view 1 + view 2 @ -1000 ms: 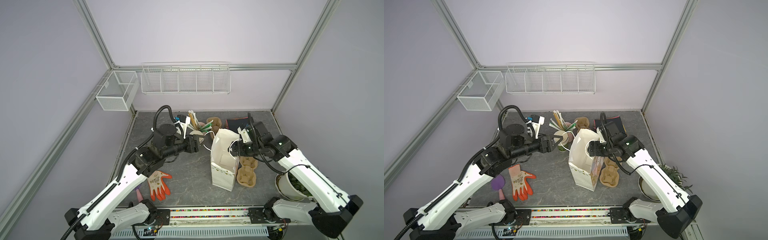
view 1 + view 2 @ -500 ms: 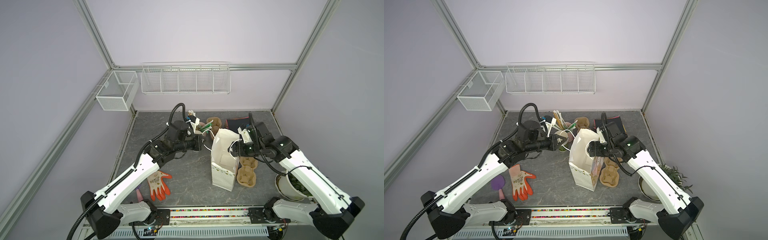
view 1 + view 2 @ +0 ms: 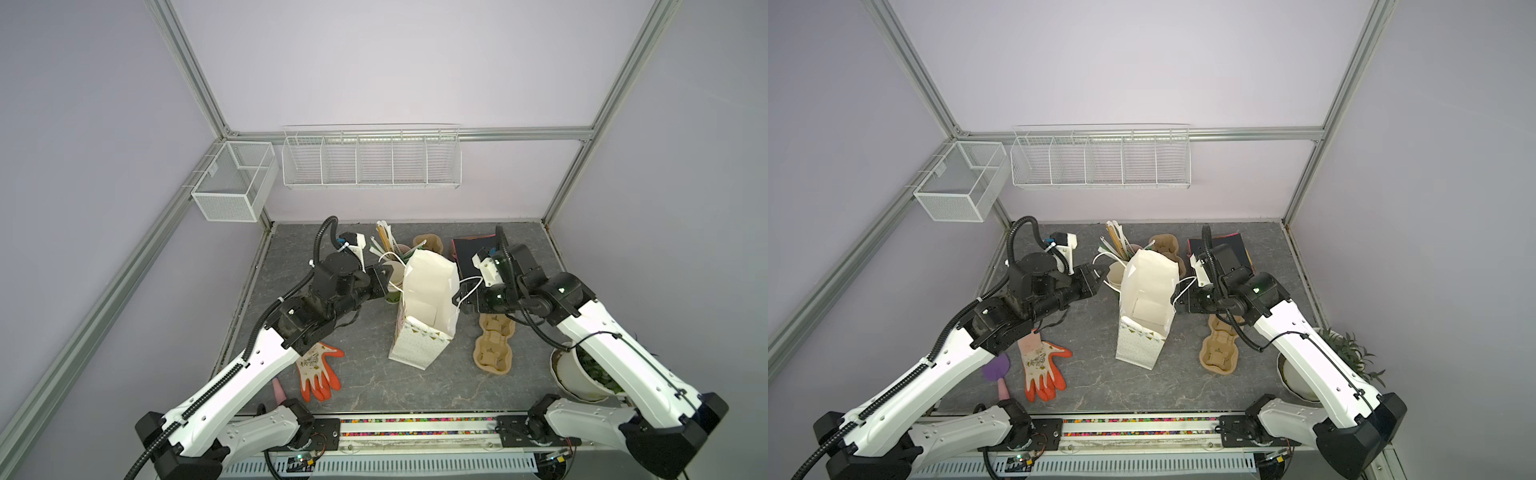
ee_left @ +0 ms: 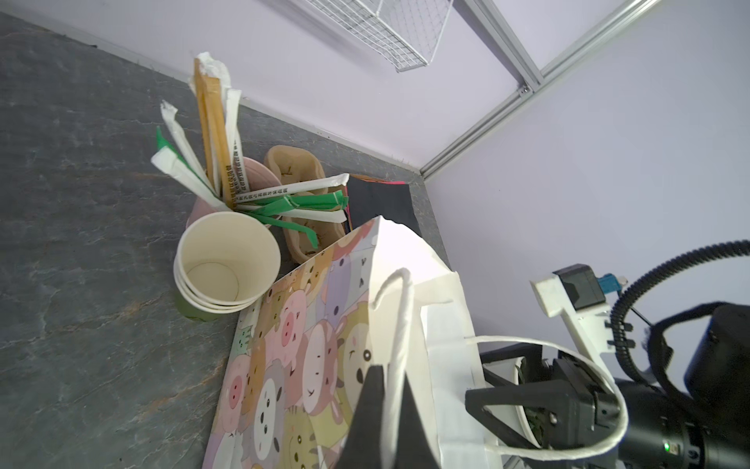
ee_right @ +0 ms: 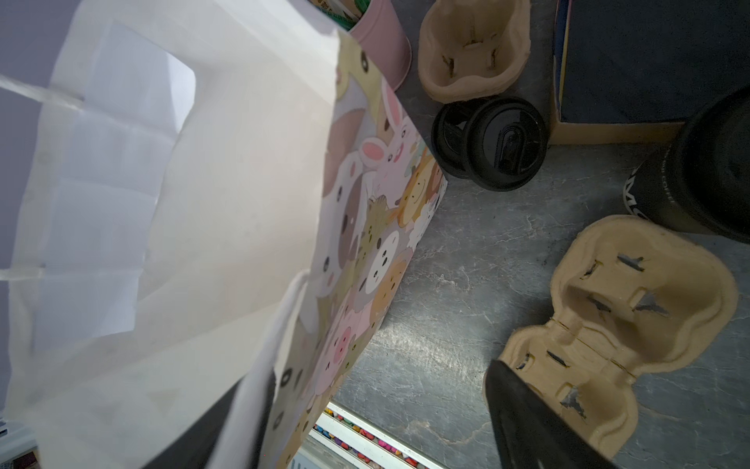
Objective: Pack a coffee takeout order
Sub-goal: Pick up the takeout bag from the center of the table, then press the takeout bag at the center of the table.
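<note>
Pulp carrier (image 3: pixel 492 353) beside the bag (image 3: pixel 428 291) is judged light, crushable, best taken at its rim. Bag handle (image 4: pixel 399 308) is pinched in left fingers (image 4: pixel 367 418); right fingers (image 5: pixel 523 418) are spread empty.

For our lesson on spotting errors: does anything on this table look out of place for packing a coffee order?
Yes. An orange-fingered work glove lies flat on the table, front left, a purple trowel beside it, and a potted plant sits at the front right edge. These gardening things look odd beside coffee supplies.
</note>
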